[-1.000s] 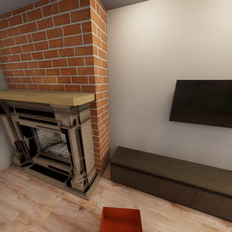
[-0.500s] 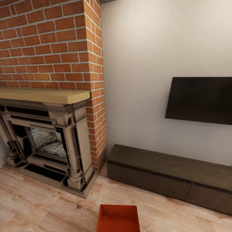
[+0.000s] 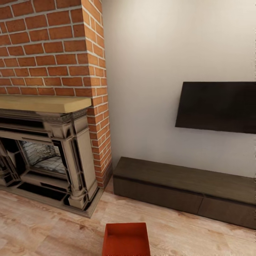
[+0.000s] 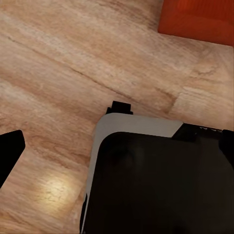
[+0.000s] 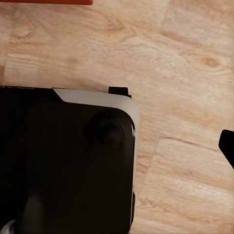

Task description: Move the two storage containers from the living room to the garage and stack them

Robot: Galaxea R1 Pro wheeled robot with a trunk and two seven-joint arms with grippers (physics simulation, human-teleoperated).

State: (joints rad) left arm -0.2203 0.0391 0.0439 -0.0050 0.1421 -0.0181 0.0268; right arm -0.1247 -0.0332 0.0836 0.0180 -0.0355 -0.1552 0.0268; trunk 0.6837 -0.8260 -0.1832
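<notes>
A red-orange storage container (image 3: pixel 126 239) sat on the light wood plank floor (image 3: pixel 42 231) at the near edge of the head view, open side up, in the living room. Beyond it to the left stood a fireplace (image 3: pixel 46 167) with a pale wood mantel (image 3: pixel 42 103) against a brick wall (image 3: pixel 49 46); to the right, a long dark low cabinet (image 3: pixel 185 188) ran along the white wall under a wall-mounted television (image 3: pixel 217 106). The left wrist view caught a corner of the container (image 4: pixel 197 17) on the planks beyond the robot's dark base (image 4: pixel 156 185). Whether the left or the right claw stood wide or narrow could not be told.
</notes>
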